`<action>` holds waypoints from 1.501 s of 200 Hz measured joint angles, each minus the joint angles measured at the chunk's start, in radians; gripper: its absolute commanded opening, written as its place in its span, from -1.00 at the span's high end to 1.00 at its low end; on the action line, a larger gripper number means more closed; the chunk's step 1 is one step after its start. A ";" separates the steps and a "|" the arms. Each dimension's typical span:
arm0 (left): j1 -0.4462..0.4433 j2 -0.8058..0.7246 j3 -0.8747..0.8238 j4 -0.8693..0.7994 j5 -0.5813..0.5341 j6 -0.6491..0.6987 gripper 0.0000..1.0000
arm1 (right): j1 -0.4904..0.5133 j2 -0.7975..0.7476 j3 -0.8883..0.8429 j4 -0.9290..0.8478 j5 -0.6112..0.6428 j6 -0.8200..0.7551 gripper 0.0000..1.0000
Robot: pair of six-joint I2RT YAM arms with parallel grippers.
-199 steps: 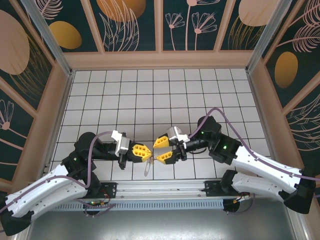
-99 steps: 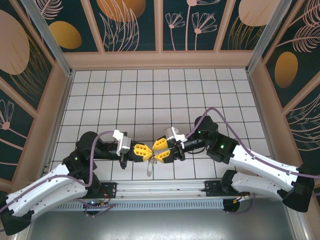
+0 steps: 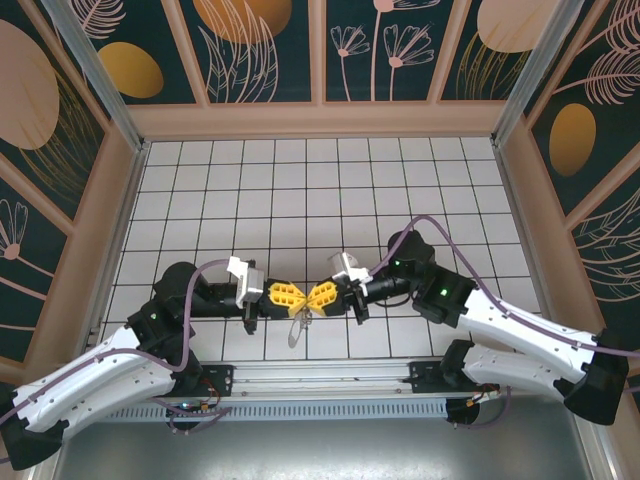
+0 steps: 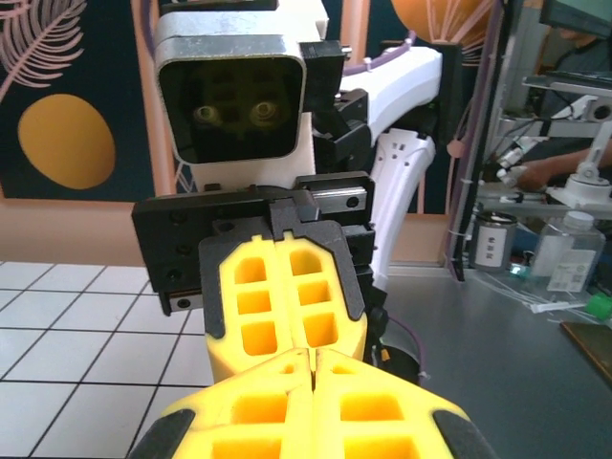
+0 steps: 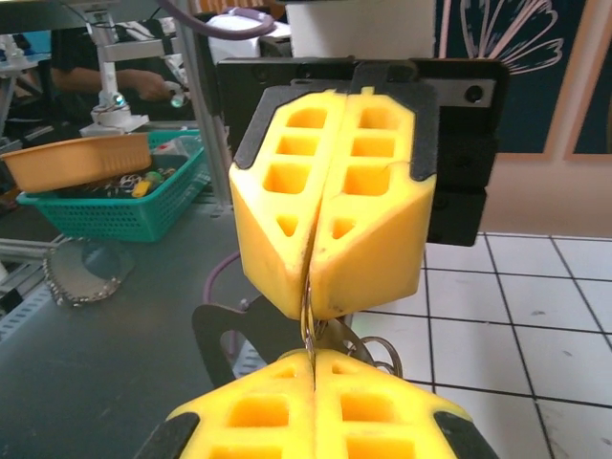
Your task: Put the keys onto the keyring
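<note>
Both grippers clenched tip to tip: left gripper (image 3: 298, 296) pinches the keyring (image 5: 308, 320), keys (image 3: 296, 331) dangling below; can't tell what the right gripper (image 3: 313, 298) has.

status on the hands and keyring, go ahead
Left hand shut on keyring, flat piece with a hole hanging below. Right hand shut, tip to tip with it, seemingly on the same ring. Nothing in the way.
</note>
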 measured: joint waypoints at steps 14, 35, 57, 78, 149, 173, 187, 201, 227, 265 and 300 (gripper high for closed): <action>0.000 0.000 0.000 0.000 -0.032 0.002 1.00 | -0.021 -0.016 0.000 0.000 0.005 0.005 1.00; 0.000 -0.002 -0.013 0.007 -0.076 0.003 1.00 | -0.053 -0.032 0.000 0.000 0.015 0.023 1.00; 0.000 -0.003 -0.032 0.011 -0.108 0.003 0.85 | -0.074 -0.031 0.000 0.000 0.021 0.037 1.00; 0.000 -0.003 -0.046 0.013 -0.132 0.003 0.84 | -0.082 -0.027 0.000 0.000 0.029 0.049 1.00; 0.000 0.047 -0.172 0.110 -0.329 -0.055 0.31 | -0.156 0.081 0.021 0.000 0.095 0.090 1.00; 0.000 0.068 -0.216 0.138 -0.422 -0.075 0.28 | -0.200 0.147 0.039 0.000 0.115 0.113 1.00; 0.000 0.079 -0.223 0.149 -0.476 -0.083 0.26 | -0.216 0.181 0.045 0.000 0.128 0.128 1.00; 0.000 0.082 -0.224 0.155 -0.524 -0.089 0.26 | -0.230 0.206 0.045 0.000 0.147 0.136 1.00; 0.000 0.082 -0.225 0.153 -0.592 -0.094 0.18 | -0.256 0.228 0.045 0.000 0.204 0.154 1.00; 0.000 0.105 -0.225 0.131 -0.645 -0.113 0.08 | -0.325 0.228 0.007 0.032 0.285 0.201 0.56; 0.000 0.167 -0.225 0.091 -0.653 -0.151 -0.54 | -0.373 0.192 -0.108 0.050 0.359 0.254 -0.55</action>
